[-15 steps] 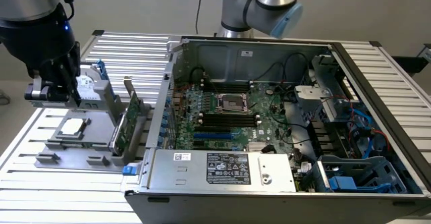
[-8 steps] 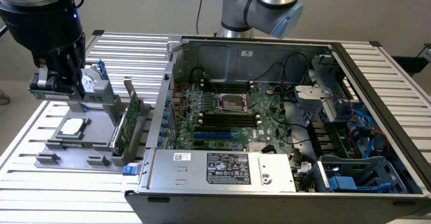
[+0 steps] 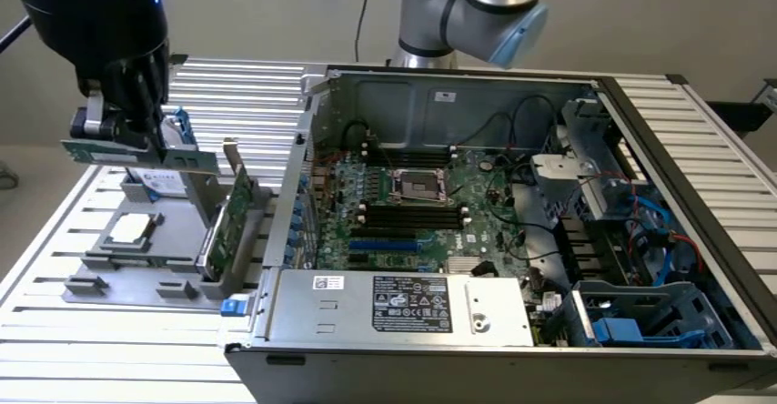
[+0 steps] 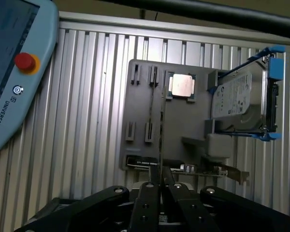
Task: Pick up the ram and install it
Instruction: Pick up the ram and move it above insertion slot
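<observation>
My gripper (image 3: 126,142) hangs above the grey parts holder (image 3: 91,281) at the exterior view's left, shut on the ram (image 3: 97,155), a narrow green stick held level over the holder. In the wrist view the ram (image 4: 162,125) appears edge-on as a thin line running out from between my fingers (image 4: 150,193), with my gripper (image 4: 160,182) over the grey holder (image 4: 179,125). The open computer case (image 3: 449,104) lies to the exterior view's right, its motherboard (image 3: 486,231) showing long black slots (image 3: 413,213).
On the holder sit a silver processor (image 4: 182,86), a hard drive in a blue caddy (image 4: 241,104) and a green expansion card (image 3: 231,227) standing on edge. A teach pendant (image 4: 9,72) lies on the ribbed table. A power supply (image 3: 401,306) fills the case's front.
</observation>
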`<action>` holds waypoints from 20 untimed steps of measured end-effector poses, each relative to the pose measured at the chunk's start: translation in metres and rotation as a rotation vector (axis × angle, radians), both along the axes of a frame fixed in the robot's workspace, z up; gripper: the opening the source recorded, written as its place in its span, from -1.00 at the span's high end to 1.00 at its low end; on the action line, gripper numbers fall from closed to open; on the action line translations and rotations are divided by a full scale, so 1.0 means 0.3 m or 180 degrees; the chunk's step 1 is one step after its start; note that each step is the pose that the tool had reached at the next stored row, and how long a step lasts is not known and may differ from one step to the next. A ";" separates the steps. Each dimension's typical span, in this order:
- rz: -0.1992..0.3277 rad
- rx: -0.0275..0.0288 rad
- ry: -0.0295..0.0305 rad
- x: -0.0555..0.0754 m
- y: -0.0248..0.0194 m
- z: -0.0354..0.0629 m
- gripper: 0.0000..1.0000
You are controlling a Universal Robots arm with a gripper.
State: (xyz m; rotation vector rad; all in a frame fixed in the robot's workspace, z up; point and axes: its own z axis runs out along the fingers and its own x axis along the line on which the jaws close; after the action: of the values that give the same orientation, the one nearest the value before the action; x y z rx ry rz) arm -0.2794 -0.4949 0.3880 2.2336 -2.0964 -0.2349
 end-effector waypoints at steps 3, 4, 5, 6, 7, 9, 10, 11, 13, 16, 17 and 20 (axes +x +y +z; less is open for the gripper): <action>0.0000 0.0000 0.0017 0.028 0.004 0.021 0.72; 0.0000 0.0000 0.0023 0.037 0.005 0.028 0.72; 0.0000 0.0000 0.0029 0.047 0.006 0.034 0.72; 0.0000 0.0000 0.0034 0.057 0.007 0.041 0.72; 0.0000 0.0000 0.0040 0.067 0.008 0.047 0.72; 0.0000 0.0000 0.0054 0.088 0.010 0.058 0.72; 0.0000 0.0000 0.0062 0.098 0.011 0.063 0.72; 0.0000 0.0000 0.0070 0.108 0.011 0.067 0.72; 0.0000 0.0000 0.0086 0.128 0.013 0.075 0.72; 0.0000 0.0000 0.0106 0.164 0.015 0.085 0.72; 0.0000 0.0000 0.0109 0.177 0.015 0.087 0.72; 0.0000 0.0003 0.0114 0.220 0.017 0.088 0.72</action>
State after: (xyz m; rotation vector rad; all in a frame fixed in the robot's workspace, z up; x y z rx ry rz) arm -0.2133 -0.4900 0.4145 2.2129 -2.0788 -0.2736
